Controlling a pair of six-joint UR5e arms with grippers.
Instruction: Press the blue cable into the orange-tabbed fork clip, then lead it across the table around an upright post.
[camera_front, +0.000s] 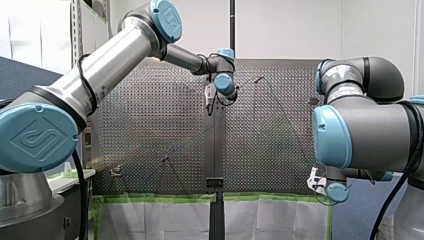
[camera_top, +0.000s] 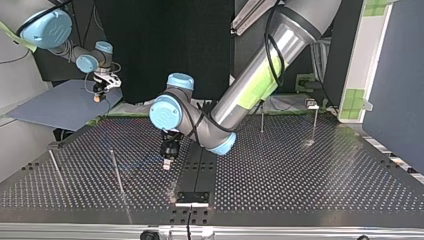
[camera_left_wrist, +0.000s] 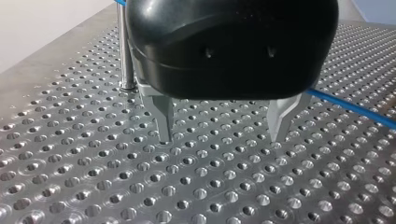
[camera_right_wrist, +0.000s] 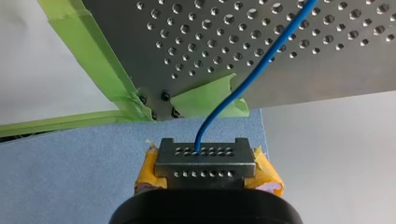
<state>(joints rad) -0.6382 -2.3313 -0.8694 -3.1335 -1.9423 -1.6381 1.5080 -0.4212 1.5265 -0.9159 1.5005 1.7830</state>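
Note:
My right gripper (camera_right_wrist: 204, 157) is shut on the blue cable (camera_right_wrist: 254, 72), which rises from between its yellow pads (camera_right_wrist: 266, 175) and runs over the table's corner. In the top view this gripper (camera_top: 98, 96) hangs beyond the table's far left corner. My left gripper (camera_left_wrist: 222, 139) is open, its metal fingers (camera_left_wrist: 163, 123) just above the perforated plate with nothing between them. Behind the fingers the blue cable (camera_left_wrist: 355, 108) runs from an upright post (camera_left_wrist: 125, 60) off to the side. In the top view my left gripper (camera_top: 166, 163) is near the table's middle, beside a thin post (camera_top: 116, 170).
More thin posts (camera_top: 261, 120) stand on the perforated table (camera_top: 300, 175). A small pale fitting (camera_top: 312, 105) sits at the far right edge in the top view. Green tape (camera_right_wrist: 205, 98) lines the table's corner, and a blue-grey mat (camera_right_wrist: 70, 172) lies under my right gripper.

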